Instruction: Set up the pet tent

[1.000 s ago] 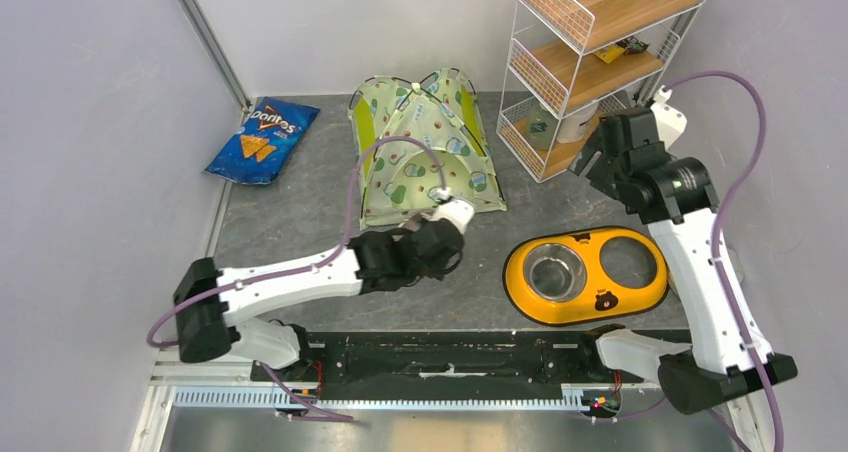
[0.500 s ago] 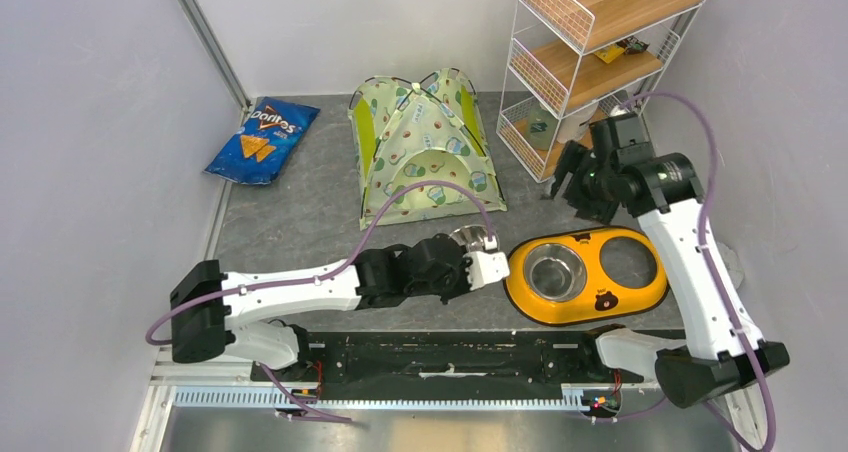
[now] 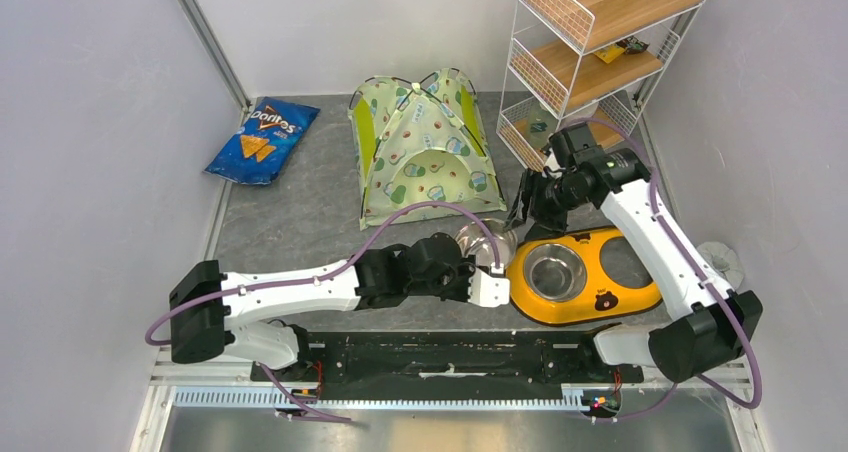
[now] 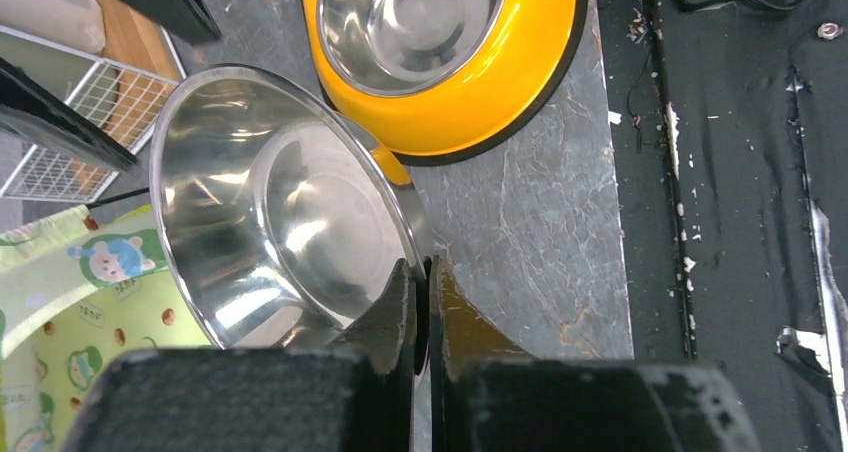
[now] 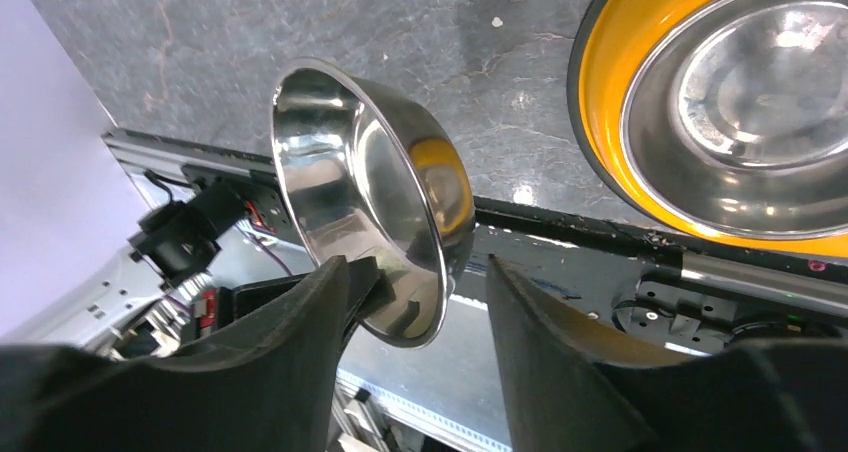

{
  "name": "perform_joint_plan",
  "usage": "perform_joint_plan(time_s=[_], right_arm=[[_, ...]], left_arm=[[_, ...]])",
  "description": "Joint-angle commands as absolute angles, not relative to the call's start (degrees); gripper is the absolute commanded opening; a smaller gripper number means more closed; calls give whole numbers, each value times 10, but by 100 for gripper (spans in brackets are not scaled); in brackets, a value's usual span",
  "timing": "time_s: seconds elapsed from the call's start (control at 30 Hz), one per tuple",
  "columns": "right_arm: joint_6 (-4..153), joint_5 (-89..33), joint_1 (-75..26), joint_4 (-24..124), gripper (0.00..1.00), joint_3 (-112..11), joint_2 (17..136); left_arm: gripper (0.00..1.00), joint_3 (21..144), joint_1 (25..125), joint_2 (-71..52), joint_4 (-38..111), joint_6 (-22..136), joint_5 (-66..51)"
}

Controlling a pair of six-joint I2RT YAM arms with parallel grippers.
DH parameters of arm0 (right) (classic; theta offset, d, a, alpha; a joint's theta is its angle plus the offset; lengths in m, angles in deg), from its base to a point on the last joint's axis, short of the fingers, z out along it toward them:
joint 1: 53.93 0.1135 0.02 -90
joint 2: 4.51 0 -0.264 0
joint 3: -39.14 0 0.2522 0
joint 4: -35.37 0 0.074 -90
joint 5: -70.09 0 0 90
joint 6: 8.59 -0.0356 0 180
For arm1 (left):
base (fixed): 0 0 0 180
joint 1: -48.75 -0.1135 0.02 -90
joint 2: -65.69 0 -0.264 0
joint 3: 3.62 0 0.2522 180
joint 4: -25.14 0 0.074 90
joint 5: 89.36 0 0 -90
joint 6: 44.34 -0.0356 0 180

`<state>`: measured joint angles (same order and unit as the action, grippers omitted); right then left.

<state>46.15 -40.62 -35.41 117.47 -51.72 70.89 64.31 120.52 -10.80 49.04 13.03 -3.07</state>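
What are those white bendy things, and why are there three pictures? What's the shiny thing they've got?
Those are two robot arms, left and right, each ending in a two-finger pincher. The big picture comes from a camera above and behind them. The other two come from small cameras on their wrists, so you see their own black fingers.

On the grey table are a small pale-green tent printed with avocados, a blue bag of chips, a white wire shelf, and a yellow feeding tray with one steel bowl in it and one empty hole.

The left pincher is shut on the rim of a second shiny steel bowl, holding it tilted. The right pincher is open, with a finger on each side of that bowl.
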Motion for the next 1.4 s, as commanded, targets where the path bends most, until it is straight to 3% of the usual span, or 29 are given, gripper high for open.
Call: perform_joint_plan(time_s=[0.0,0.2,0.23,0.3,0.33,0.37,0.47,0.53,0.7,1.0,1.37], right_arm=[[485,-422,-333,1159,57,-503,722],[501,-375,-322,1173,32,-491,726],[504,-368,-321,1177,25,-491,728],[504,-347,-320,1181,0,-494,730],[502,-337,-320,1181,0,-495,729],[499,-325,-320,1181,0,-497,726],[473,-278,-320,1178,0,-500,717],[443,-238,-321,1174,0,-498,709],[378,-127,-377,1166,0,-473,679],[316,-53,-589,1155,0,-408,616],[256,50,-696,1188,0,-351,582]], left_arm=[[2,670,1207,-114,450,77,-45],[2,670,1207,-118,437,72,-37],[2,671,1207,-118,434,74,-35],[2,672,1207,-121,422,93,-15],[4,673,1206,-123,413,104,1],[10,675,1206,-126,409,116,24],[51,672,1204,-130,386,144,77],[87,663,1201,-127,358,158,102],[89,628,1172,-87,305,235,119],[90,594,1146,-38,289,314,150],[92,558,1085,10,273,391,135]])
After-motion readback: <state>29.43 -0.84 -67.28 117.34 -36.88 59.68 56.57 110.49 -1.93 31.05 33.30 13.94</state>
